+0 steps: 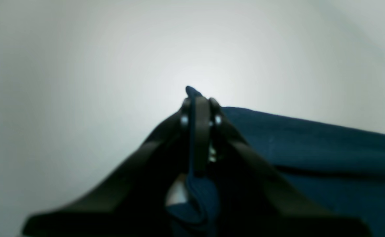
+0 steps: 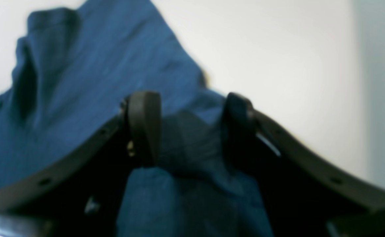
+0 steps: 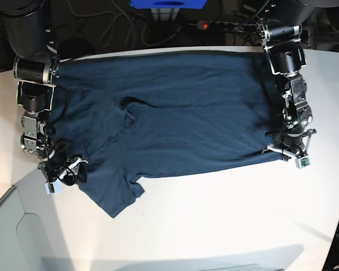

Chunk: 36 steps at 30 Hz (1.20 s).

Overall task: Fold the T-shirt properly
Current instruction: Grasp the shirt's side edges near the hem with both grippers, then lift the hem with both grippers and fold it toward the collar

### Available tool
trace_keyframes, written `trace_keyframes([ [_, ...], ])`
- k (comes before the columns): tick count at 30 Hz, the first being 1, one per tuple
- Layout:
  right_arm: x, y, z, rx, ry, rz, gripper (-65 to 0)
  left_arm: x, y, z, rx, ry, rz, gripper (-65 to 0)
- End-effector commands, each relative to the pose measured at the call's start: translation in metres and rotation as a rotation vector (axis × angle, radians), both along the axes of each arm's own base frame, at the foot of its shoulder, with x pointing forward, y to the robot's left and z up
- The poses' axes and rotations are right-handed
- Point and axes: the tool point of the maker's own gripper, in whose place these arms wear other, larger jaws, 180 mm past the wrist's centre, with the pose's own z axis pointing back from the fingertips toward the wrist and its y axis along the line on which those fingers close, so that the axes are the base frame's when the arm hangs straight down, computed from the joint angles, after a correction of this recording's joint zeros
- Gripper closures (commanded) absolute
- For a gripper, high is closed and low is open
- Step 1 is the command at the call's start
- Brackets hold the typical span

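On a white tabletop (image 3: 214, 226), the T-shirt (image 3: 175, 118) lies spread lengthwise between both arms: the left end effector (image 3: 287, 148) is clamped tight on its hem corner, while the right end effector (image 3: 62, 169) straddles cloth near the sleeve, jaws half apart.

Left wrist view. My left gripper (image 1: 199, 113): fingers (image 1: 200, 131) pressed together, thin fold of T-shirt (image 1: 311, 154) pinched between them. Small tip of navy cloth pokes out past fingertips; more cloth bunches below, near camera. Rest of T-shirt lies to right on white bench (image 1: 80, 82), one crease running across it. View soft, blurred.
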Motion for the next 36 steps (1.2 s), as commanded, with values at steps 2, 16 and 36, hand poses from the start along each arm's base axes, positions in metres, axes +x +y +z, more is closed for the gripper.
trace_keyframes([
  [2,0.009,-0.003,0.012,-0.025,-0.022,0.019,-30.1,0.011,0.008,0.020,0.023,-0.058,0.007,0.0],
  [16,0.008,-0.011,0.014,-0.047,-0.020,0.019,0.0,0.005,0.008,0.014,0.022,-0.045,0.007,0.0],
  [36,-0.002,-0.001,0.064,-0.143,-0.219,0.100,0.0,0.008,0.002,0.055,0.076,-0.143,-0.029,0.0],
])
